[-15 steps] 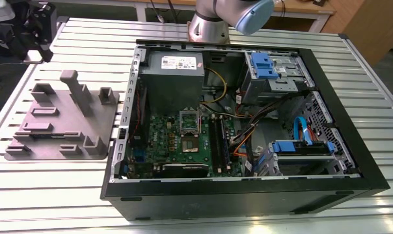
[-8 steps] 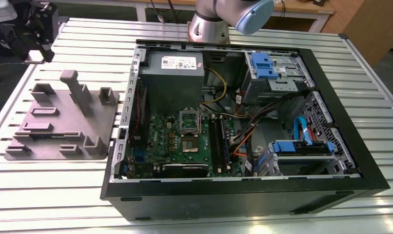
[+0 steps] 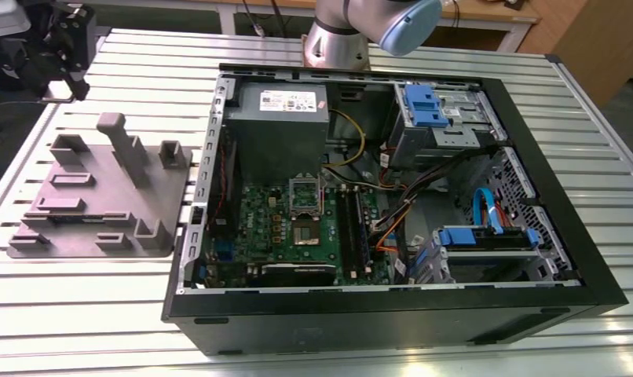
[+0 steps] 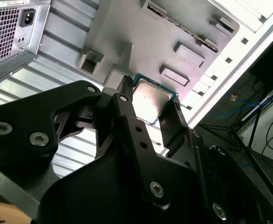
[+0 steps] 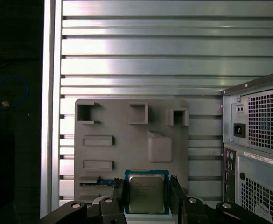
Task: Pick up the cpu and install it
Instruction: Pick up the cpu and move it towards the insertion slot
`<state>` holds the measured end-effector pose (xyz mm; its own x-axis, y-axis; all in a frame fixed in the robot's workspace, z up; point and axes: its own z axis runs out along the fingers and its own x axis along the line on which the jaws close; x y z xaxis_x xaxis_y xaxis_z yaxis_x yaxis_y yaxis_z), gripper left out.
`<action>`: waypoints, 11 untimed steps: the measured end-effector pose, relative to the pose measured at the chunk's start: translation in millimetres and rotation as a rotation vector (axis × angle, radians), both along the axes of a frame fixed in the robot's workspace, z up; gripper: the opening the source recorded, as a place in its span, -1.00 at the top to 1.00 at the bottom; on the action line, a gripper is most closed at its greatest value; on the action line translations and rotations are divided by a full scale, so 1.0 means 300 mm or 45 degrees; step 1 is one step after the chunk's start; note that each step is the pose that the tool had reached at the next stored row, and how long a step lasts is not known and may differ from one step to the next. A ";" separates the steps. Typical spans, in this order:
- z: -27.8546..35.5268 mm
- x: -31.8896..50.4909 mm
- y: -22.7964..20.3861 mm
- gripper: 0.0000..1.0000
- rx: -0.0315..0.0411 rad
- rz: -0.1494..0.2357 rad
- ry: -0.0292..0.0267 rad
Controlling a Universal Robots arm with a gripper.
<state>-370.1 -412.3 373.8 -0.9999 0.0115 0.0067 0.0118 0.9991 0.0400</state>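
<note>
At the exterior view's left my gripper (image 3: 61,86) hangs above the grey tray (image 3: 81,200), fingers (image 5: 119,191) clamped on the cpu (image 5: 146,192), lifted off that tray; the open computer case (image 3: 400,314) lies rightward

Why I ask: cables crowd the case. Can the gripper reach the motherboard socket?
Probably yes: the case lies open, the socket looks uncovered, and the cables run beside it, not across.
</note>
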 end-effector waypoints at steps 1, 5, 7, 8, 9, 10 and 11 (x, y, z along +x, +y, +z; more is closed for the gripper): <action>0.000 0.003 0.000 0.05 0.0000 0.000 0.0000; 0.000 0.007 0.000 0.05 0.0000 0.000 0.0000; 0.000 0.008 0.000 0.05 0.0000 0.000 0.0000; 0.000 0.015 0.000 0.05 0.0000 0.000 0.0000; 0.000 0.024 0.000 0.05 0.0000 0.000 0.0001; 0.000 0.025 0.000 0.05 0.0000 0.000 0.0000; 0.000 0.025 0.000 0.05 0.0000 0.000 0.0000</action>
<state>-362.6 -412.3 373.8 -0.9999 0.0115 0.0067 0.0118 0.9991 0.0400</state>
